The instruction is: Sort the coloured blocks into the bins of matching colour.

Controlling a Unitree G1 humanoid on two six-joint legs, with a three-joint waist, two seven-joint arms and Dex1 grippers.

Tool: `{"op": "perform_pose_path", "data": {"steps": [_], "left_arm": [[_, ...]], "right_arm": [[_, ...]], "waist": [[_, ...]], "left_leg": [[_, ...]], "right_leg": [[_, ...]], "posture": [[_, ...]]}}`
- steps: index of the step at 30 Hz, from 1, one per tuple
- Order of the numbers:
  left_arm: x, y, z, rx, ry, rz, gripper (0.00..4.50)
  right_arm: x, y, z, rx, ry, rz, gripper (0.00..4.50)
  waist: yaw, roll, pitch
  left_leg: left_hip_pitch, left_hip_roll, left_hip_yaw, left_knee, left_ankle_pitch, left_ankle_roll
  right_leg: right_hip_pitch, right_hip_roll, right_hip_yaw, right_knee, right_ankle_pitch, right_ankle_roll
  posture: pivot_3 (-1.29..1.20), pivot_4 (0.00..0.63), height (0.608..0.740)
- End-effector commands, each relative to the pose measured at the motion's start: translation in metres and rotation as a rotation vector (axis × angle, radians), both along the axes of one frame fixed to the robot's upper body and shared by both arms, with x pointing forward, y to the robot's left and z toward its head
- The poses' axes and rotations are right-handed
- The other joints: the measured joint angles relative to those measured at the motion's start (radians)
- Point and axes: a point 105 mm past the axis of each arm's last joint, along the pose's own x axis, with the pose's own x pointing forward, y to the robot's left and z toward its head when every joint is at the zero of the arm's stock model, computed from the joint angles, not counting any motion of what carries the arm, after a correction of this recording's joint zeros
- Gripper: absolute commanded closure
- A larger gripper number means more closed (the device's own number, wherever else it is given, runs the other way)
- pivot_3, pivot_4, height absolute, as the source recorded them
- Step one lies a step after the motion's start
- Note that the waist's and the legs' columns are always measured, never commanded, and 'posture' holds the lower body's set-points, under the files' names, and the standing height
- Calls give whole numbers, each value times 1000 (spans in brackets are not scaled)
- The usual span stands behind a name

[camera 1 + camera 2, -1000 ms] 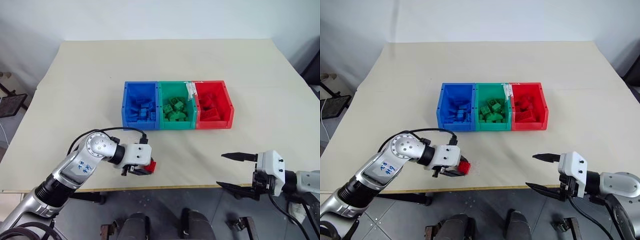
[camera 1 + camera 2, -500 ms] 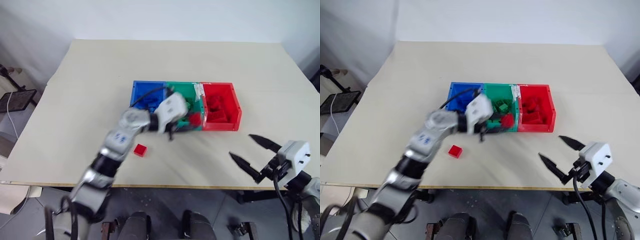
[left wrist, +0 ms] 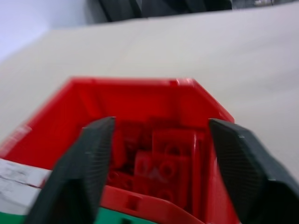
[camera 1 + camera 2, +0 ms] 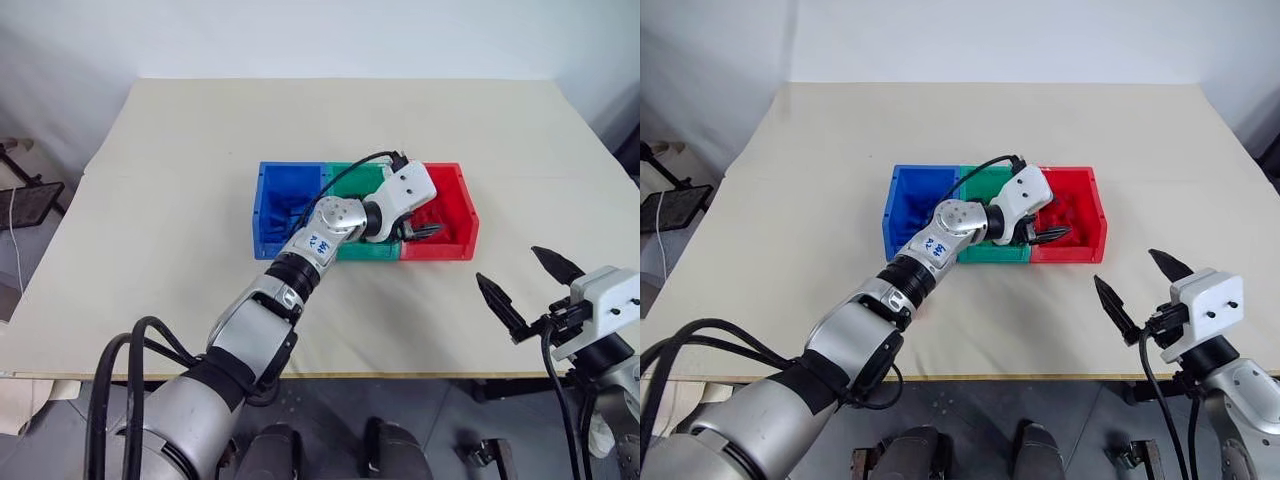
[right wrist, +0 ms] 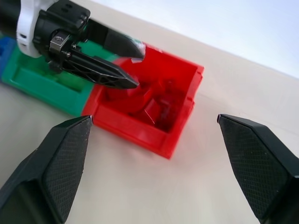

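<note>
The bins stand joined in a row mid-table: blue bin (image 4: pixel 262 215), green bin (image 4: pixel 365 252) and red bin (image 4: pixel 470 215). My left gripper (image 4: pixel 425 230) reaches level across the green bin and hangs over the red one, open, with nothing between its fingers (image 3: pixel 93 154). Red blocks (image 3: pixel 161 163) lie piled in the red bin under it. Blue blocks (image 4: pixel 290 215) lie in the blue bin. My left arm hides most of the green bin's inside. Over the table's front right part, my right gripper (image 4: pixel 507 265) is wide open and empty, pointing toward the red bin (image 5: pixel 145 135).
The beige table (image 4: pixel 150 200) has bare room on all sides of the bins. Its front edge runs behind the right gripper's fingers. A black cable (image 4: pixel 345 175) loops along my left forearm above the green bin.
My left gripper, shut on a red block near the front edge a second ago, swung up and right to the red bin and opened. The right gripper rose slightly and turned. The camera shifted.
</note>
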Motion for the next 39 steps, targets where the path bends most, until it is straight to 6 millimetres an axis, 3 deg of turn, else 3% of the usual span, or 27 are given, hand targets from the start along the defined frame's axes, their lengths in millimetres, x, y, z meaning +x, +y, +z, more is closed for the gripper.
{"op": "perform_pose_path", "data": {"steps": [1, 4, 9, 14, 17, 21, 25, 28, 32, 35, 39], "left_arm": [[-8, 11, 29, -99, -124, -68, 44], [-15, 34, 30, -119, -147, -116, 44], [-57, 112, 15, -119, -213, -277, 44], [-61, 200, -23, 64, -174, -96, 44], [-65, 245, -25, 81, -120, 35, 44], [-90, 280, -35, 170, -79, 75, 44], [-101, 314, -47, 228, 31, 161, 44], [-103, 325, -48, 241, 28, 207, 44], [-107, 320, -46, 258, 28, 209, 44], [-112, 298, -40, 150, 128, 228, 44], [-140, 261, -62, 246, 309, 183, 44]], "right_arm": [[1, 11, 4, -3, -24, 52, 0], [3, 18, 3, -23, -18, 123, 0], [13, 27, 0, -93, 22, 293, 0], [22, 40, -1, -148, 59, 479, 0], [25, 52, -6, -219, 96, 612, 0], [21, 73, -15, -298, 169, 821, 0], [21, 75, -18, -322, 196, 863, 0], [24, 74, -17, -315, 194, 858, 0], [25, 72, -15, -318, 191, 863, 0], [28, 70, -12, -307, 168, 856, 0], [30, 72, -15, -292, 161, 846, 0]], "waist": [[-4, 0, 0], [-8, 1, 0], [-38, 2, -1], [-42, 2, -1], [-31, 2, -1], [-31, 1, -1], [-30, 1, 0], [-31, 1, 0], [-31, 1, 0], [-34, 1, 0], [-34, 1, 0]], "left_leg": [[0, 0, 0, 0, 0, 0], [1, 1, 0, 0, 0, 0], [2, 2, 0, 0, 0, 0], [2, 3, -2, 2, 0, -1], [2, 2, -2, 3, 0, -1], [2, 2, -5, 3, -1, -1], [1, 3, -5, 3, -2, -2], [2, 3, -4, 3, -2, -3], [2, 3, -4, 3, -2, -3], [2, 3, -4, 3, -3, -3], [3, 4, -5, 2, -3, -4]], "right_leg": [[0, 0, 0, 0, 0, 0], [0, 0, 0, 1, 0, 0], [0, 0, 0, 2, 0, 0], [0, 0, 1, 3, 0, 0], [0, 0, 1, 3, 0, 0], [0, 0, 2, 3, 0, 0], [0, 0, -1, 5, 0, 0], [0, 0, -2, 5, 0, 0], [0, 0, -1, 5, 0, 0], [-1, 0, -2, 6, 0, 0], [-1, 0, -1, 6, 0, 0]], "posture": [[0, 150, 740], [0, 150, 740], [0, 150, 740], [0, 150, 740], [0, 150, 740], [0, 150, 740], [0, 150, 740], [0, 150, 740], [0, 150, 740], [0, 150, 740], [0, 150, 740]]}}
